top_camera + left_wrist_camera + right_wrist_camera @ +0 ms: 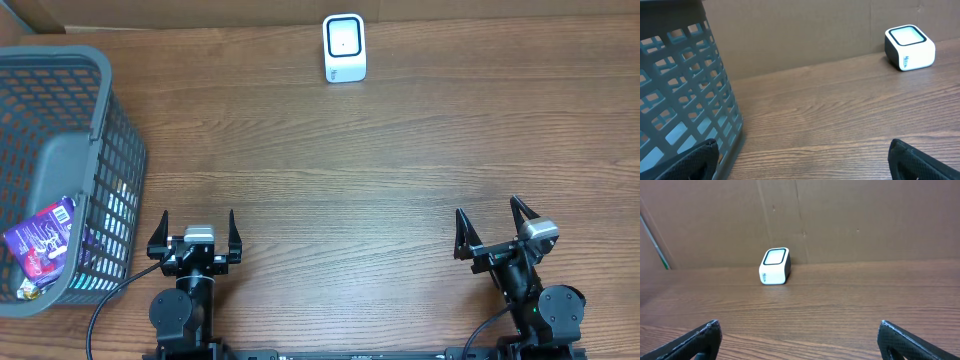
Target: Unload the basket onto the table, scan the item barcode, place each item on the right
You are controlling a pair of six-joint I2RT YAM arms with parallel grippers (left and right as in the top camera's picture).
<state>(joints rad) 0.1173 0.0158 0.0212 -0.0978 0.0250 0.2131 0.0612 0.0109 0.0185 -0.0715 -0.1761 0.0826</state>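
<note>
A purple snack packet, the item, lies inside the grey basket at the left; a white barcode patch shows at its top corner. The white scanner with a glass face stands at the table's far edge, also visible as the scanner in the left wrist view and the scanner in the right wrist view. My left gripper rests open near the front edge, just right of the basket, nothing between its fingers. My right gripper is open too, at the front right, empty.
The basket's lattice wall fills the left of the left wrist view, close to my left finger. A cardboard wall backs the wooden table behind the scanner.
</note>
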